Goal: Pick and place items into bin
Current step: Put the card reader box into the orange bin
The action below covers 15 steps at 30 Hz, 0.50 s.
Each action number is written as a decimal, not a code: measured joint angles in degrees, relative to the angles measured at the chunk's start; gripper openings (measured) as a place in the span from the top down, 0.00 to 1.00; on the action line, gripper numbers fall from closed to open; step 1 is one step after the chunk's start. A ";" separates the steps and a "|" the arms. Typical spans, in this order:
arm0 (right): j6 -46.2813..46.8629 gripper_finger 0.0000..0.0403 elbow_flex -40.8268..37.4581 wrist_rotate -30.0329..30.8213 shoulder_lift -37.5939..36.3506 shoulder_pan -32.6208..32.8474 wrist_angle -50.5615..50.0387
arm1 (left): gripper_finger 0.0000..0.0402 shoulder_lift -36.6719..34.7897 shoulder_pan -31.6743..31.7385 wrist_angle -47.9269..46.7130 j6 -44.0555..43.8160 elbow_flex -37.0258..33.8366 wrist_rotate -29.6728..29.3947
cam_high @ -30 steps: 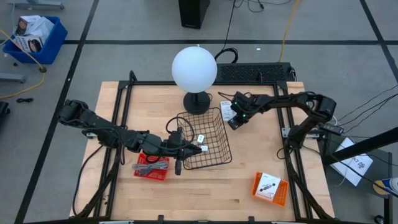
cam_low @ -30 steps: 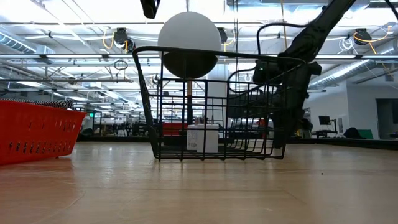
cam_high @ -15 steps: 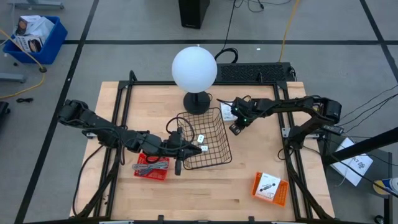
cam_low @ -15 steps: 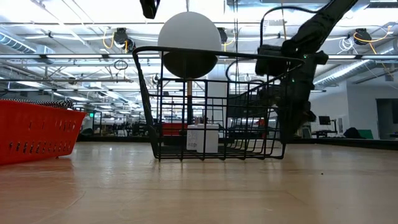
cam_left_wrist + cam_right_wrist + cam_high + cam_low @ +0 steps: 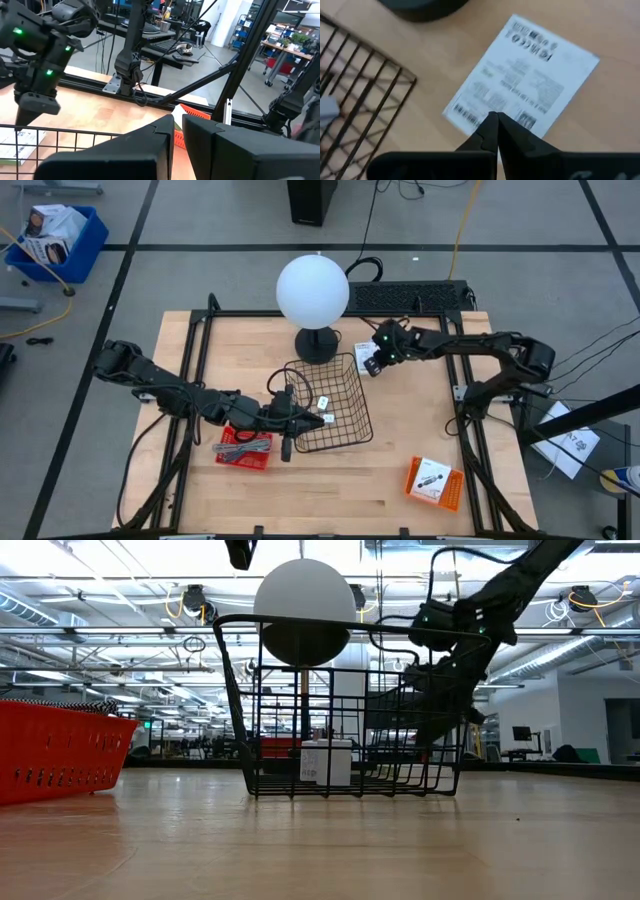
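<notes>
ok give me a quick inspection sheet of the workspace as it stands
surface: wooden table, framed by dark rails
job's things: black wire basket at centre with two small white blocks inside; white printed packet on the table beside the basket
clutter: white globe lamp; red tray; orange tray
grippers: left claw over the basket, nearly closed; right claw shut above the packet, holding nothing
cables: cords on the floor behind the table
surroundings: blue bin on the floor; workshop behind

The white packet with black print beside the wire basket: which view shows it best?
Right wrist view: the white packet lies mid-frame, print visible. The high view shows it small; the left wrist shows only a corner; the low view hides it.
</notes>
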 joint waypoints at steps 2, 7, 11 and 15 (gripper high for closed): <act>-0.24 1.00 0.02 -0.53 0.91 -0.96 0.33 | 0.88 0.00 0.00 -0.13 0.00 0.00 0.00; -0.46 1.00 0.02 -3.23 3.17 -1.85 0.65 | 0.88 -0.02 0.01 -0.94 -0.01 0.00 0.00; -0.46 1.00 0.02 -4.34 4.95 -1.82 1.59 | 0.88 -0.02 0.08 -0.87 -0.02 0.00 0.00; -0.39 1.00 0.07 -5.28 5.56 -1.82 0.33 | 0.88 -0.02 0.09 -0.92 -0.02 0.00 0.00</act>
